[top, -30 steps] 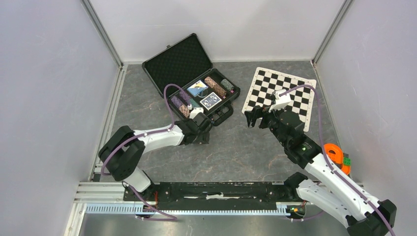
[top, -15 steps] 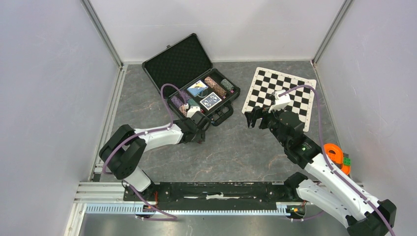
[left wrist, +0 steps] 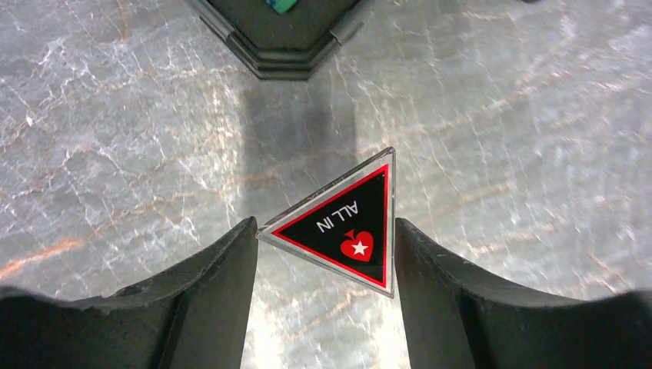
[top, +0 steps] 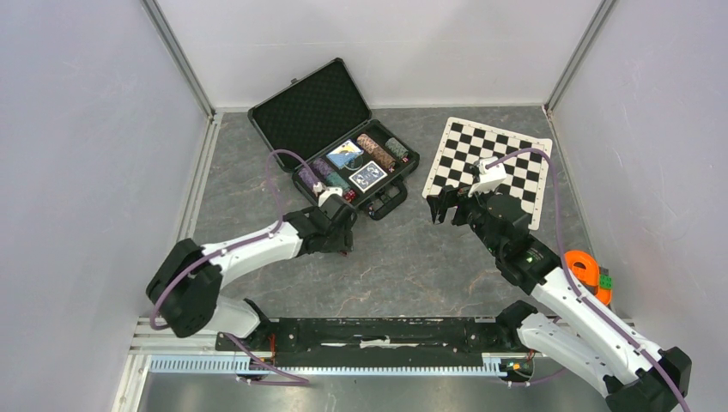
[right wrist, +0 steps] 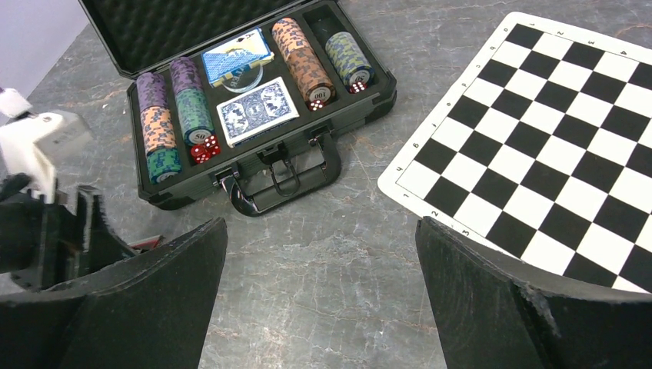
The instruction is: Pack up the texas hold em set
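Note:
The black briefcase [top: 313, 101] lies open at the back, its lid up. It also shows in the right wrist view [right wrist: 184, 192], holding striped chip stacks [right wrist: 304, 58], blue-backed card decks [right wrist: 257, 111] and red dice [right wrist: 204, 150]. My left gripper [top: 339, 242] is just in front of the case's near corner. In the left wrist view the left gripper [left wrist: 323, 231] is shut on a black-and-red triangular "ALL IN" token [left wrist: 350, 223], held above the floor. My right gripper [top: 445, 208] is open and empty, hovering over bare floor [right wrist: 319, 231] right of the case handle [right wrist: 288, 181].
The black-and-white chess mat [top: 494, 163] lies flat to the right of the case, beside my right gripper. An orange plastic object [top: 586, 270] sits at the right wall. Grey walls close in on three sides.
My left arm has risen a little, still by the case's front, with the token in its fingers. The right arm has not moved.

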`<action>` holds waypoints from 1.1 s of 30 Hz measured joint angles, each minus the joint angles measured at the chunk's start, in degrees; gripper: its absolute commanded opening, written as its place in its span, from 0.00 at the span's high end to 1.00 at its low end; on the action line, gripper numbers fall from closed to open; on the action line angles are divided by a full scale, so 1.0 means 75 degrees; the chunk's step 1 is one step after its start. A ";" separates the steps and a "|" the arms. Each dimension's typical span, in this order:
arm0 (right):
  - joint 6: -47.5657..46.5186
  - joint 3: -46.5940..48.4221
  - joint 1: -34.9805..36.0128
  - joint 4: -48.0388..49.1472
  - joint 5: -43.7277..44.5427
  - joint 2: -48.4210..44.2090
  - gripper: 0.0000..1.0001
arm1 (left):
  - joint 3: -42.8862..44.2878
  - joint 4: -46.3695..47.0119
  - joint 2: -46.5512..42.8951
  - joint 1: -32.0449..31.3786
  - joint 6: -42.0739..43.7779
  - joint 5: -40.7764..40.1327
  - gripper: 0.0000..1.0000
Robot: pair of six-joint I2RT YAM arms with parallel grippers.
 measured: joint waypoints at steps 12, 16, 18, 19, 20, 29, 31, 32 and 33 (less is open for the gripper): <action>0.0082 -0.0111 0.0000 0.0052 -0.0058 -0.0009 0.02 | 0.2130 -0.1142 -0.0481 0.0326 0.0697 0.0478 0.38; 0.0079 -0.0111 0.0000 -0.0050 -0.0020 -0.0128 0.02 | 0.3022 -0.1125 0.0213 0.0854 0.0944 0.0530 0.38; 0.0076 -0.0111 0.0000 -0.0090 0.0029 -0.0262 0.02 | 0.3346 -0.1134 0.0568 0.1035 0.1014 0.0493 0.38; 0.0076 -0.0111 0.0000 -0.0096 0.0044 -0.0326 0.02 | 0.3535 -0.1131 0.0781 0.1119 0.1064 0.0463 0.38; 0.0076 -0.0111 0.0000 -0.0108 0.0064 -0.0388 0.02 | 0.3739 -0.1134 0.1011 0.1189 0.1113 0.0446 0.39; 0.0070 -0.0111 0.0000 -0.0463 0.0096 -0.0460 0.02 | 0.5936 -0.1236 0.3136 0.1533 0.1824 -0.0119 0.38; 0.0070 -0.0111 0.0000 -0.0495 0.0119 -0.0460 0.02 | 0.6202 -0.1384 0.3433 0.1597 0.1953 -0.0236 0.38; 0.0070 -0.0111 0.0000 -0.0510 0.0128 -0.0460 0.02 | 0.6330 -0.1489 0.3579 0.1632 0.1976 -0.0315 0.38; 0.0070 -0.0111 0.0000 -0.0519 0.0143 -0.0460 0.02 | 0.6426 -0.1574 0.3692 0.1655 0.1982 -0.0364 0.38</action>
